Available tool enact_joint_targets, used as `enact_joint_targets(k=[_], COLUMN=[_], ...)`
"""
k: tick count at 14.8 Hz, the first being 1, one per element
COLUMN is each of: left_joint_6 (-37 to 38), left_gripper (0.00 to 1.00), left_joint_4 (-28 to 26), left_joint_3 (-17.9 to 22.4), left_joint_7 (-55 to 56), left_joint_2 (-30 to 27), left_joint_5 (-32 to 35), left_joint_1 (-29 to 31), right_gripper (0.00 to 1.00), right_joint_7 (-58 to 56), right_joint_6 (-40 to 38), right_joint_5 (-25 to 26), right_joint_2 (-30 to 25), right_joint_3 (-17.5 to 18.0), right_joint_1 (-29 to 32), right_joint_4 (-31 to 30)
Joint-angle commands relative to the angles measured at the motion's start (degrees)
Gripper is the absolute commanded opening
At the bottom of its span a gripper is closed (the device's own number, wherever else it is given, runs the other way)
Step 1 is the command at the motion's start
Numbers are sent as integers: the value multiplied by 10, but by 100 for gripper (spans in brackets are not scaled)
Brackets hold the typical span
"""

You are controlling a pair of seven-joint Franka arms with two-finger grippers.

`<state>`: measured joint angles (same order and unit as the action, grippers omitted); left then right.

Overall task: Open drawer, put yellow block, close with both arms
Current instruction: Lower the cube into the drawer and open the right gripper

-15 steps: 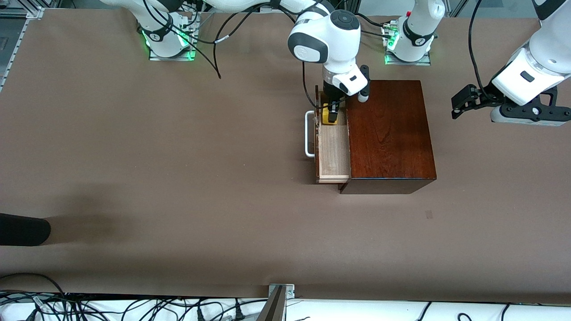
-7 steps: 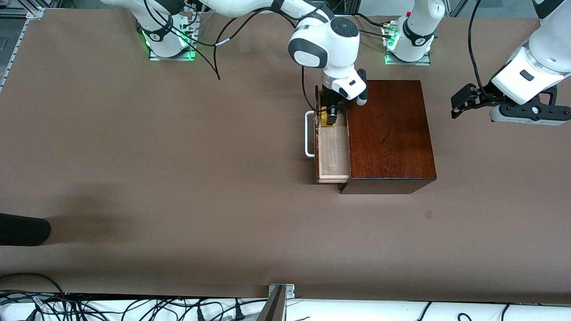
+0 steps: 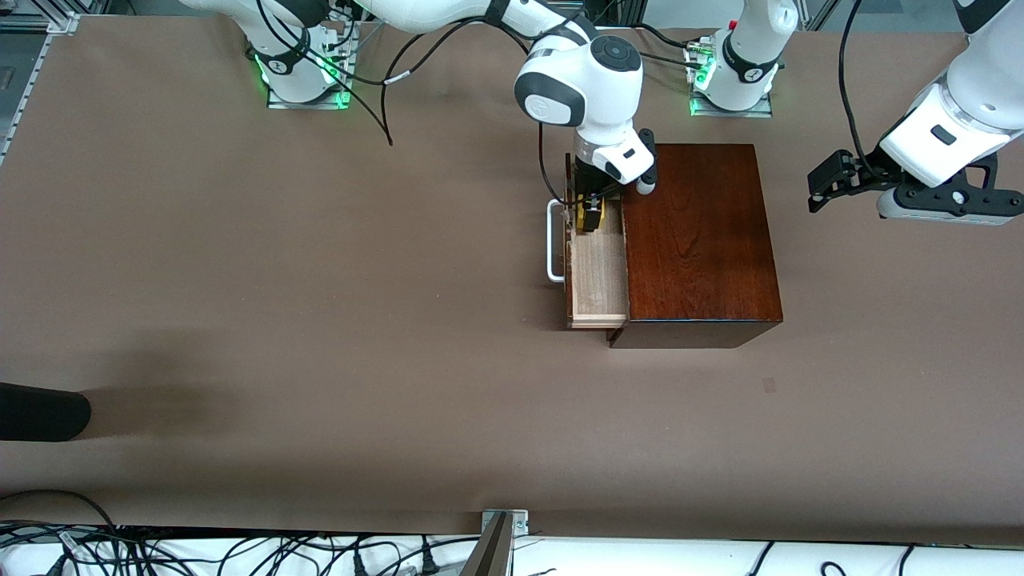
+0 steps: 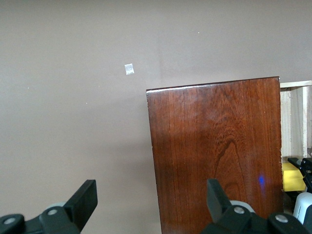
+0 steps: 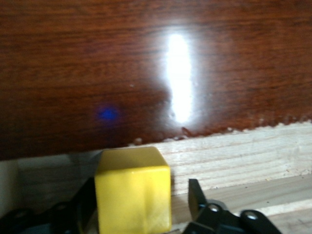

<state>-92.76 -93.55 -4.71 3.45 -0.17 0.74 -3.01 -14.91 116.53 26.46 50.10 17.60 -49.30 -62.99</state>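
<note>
The drawer (image 3: 596, 276) stands pulled out of the dark mahogany box (image 3: 696, 240), its white handle (image 3: 552, 240) toward the right arm's end. My right gripper (image 3: 590, 214) is down inside the drawer at its end farthest from the front camera. The yellow block (image 5: 132, 190) sits between its fingers on the pale drawer floor (image 5: 243, 151). A gap shows between the block and one finger (image 5: 195, 195), so the jaws are open around it. My left gripper (image 3: 820, 188) waits wide open in the air over the table beside the box, toward the left arm's end. The left wrist view shows the box (image 4: 214, 156) and the block (image 4: 292, 176).
A black object (image 3: 40, 412) lies at the table's edge toward the right arm's end. Cables (image 3: 384, 88) trail on the table near the right arm's base. A small pale mark (image 4: 129, 69) is on the brown table (image 3: 320, 280).
My right gripper has sunk lower into the drawer with the yellow block, so less yellow shows from the front. The left arm has barely moved.
</note>
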Motion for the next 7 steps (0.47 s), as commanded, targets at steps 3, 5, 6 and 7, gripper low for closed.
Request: enact_joint_targets(k=[3,5,6,7], left_joint_6=[2,3,14,31], left_gripper=[100,100,100,100], left_joint_4=[2,3,3,6], left_joint_3=[1,1,1,1], left_joint_7=[-1,-3,-5,-6], left_joint_2=[-5,-5,-5,-4], left_joint_5=[-14,-14,-14,-15], left_joint_1=[-2,-2,-2,-2], right_gripper=[100,100,100,100], right_joint_7=[-6,-3,-3,-3], right_joint_6=[-16,-17,-20,-23], right_joint_5=[-14,-40,-44,-44], right_joint_2=[-26,-62,-78,-92], right_joint_3=[2,-4,-3,-2], right_joint_1=[5,16,27,36], right_joint_4=[39,41,40,40])
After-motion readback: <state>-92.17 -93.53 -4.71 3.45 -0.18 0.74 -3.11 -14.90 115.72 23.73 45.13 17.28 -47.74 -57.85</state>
